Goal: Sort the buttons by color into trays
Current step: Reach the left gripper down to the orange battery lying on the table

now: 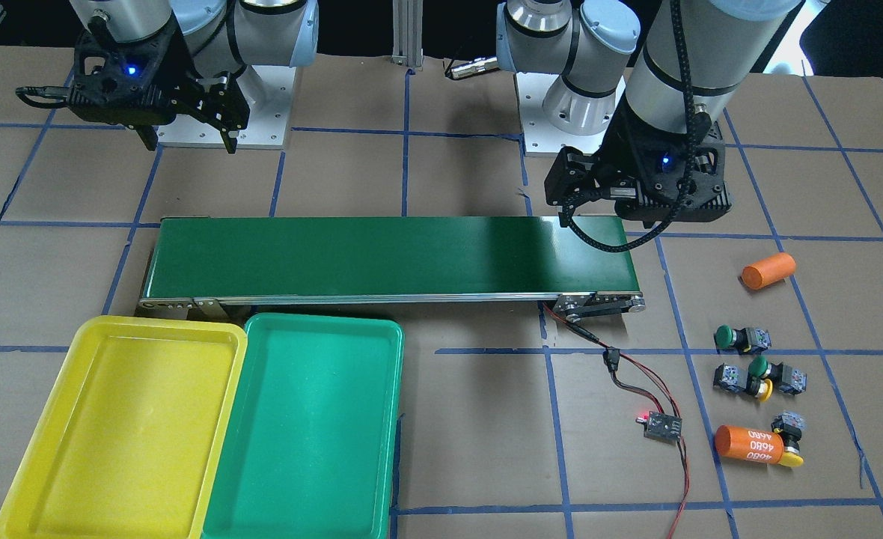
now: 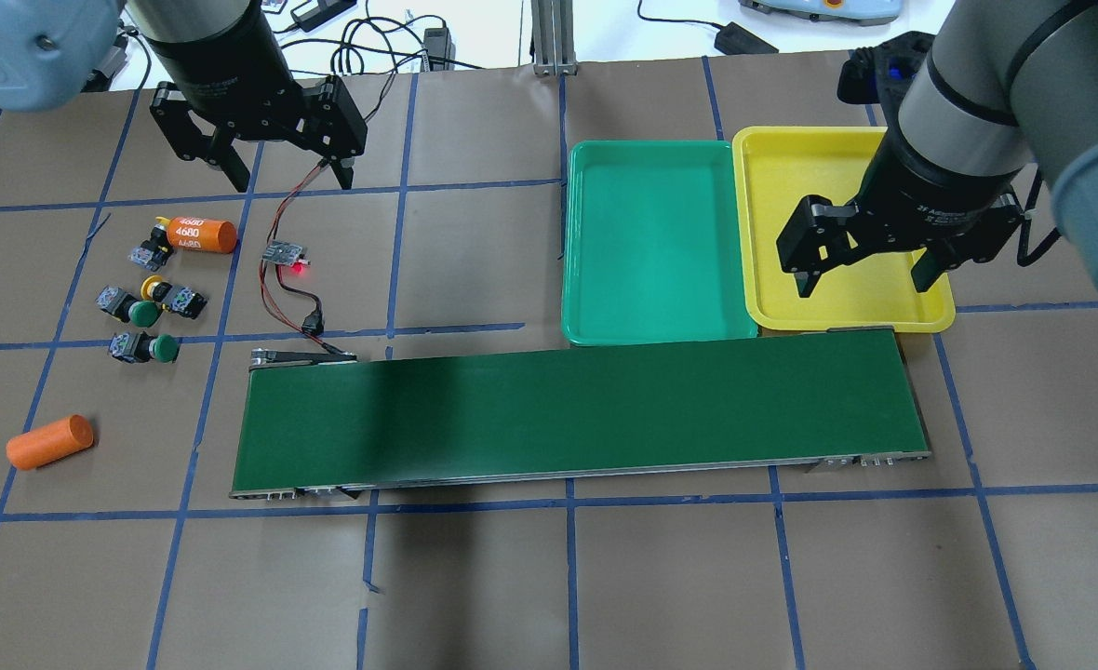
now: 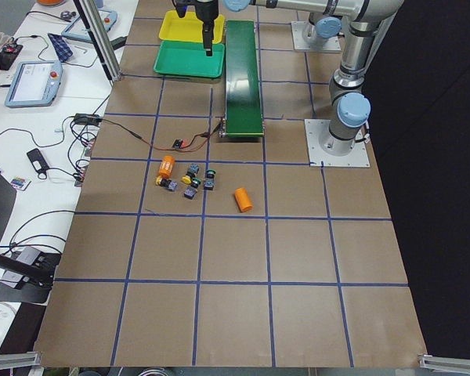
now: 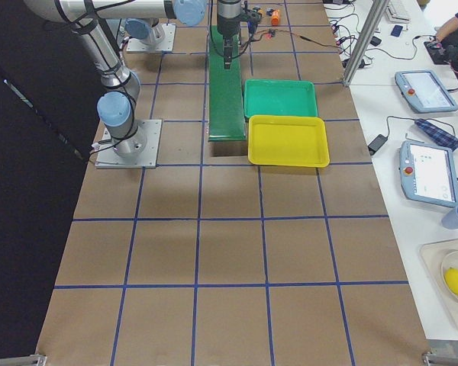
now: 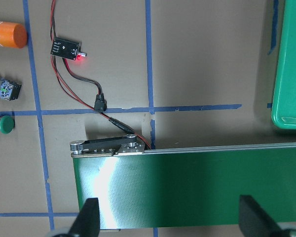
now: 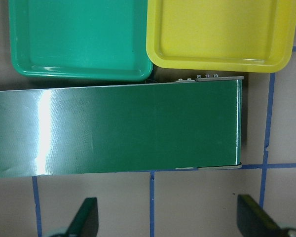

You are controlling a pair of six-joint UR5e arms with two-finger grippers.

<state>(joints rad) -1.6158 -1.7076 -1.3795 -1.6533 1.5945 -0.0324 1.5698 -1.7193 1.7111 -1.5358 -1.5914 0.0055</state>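
Several buttons lie on the table at my left: two green-capped ones (image 2: 163,348) (image 2: 144,314) and two yellow-capped ones (image 2: 152,287) (image 2: 152,249). The last of these rests against an orange cylinder marked 4680 (image 2: 200,235). The green tray (image 2: 661,330) and the yellow tray (image 2: 847,316) sit side by side at my right, both bare inside. My left gripper (image 2: 288,172) hangs open and holds nothing, high over the wiring near the belt's left end. My right gripper (image 2: 863,279) is open too, hovering above the belt's right end and holding nothing.
A long dark-green conveyor belt (image 2: 577,414) lies across the middle, in front of the trays. A small circuit board with a red light (image 2: 286,253) and its red-black wires lead to the belt's left end. A plain orange cylinder (image 2: 49,441) lies at the far left.
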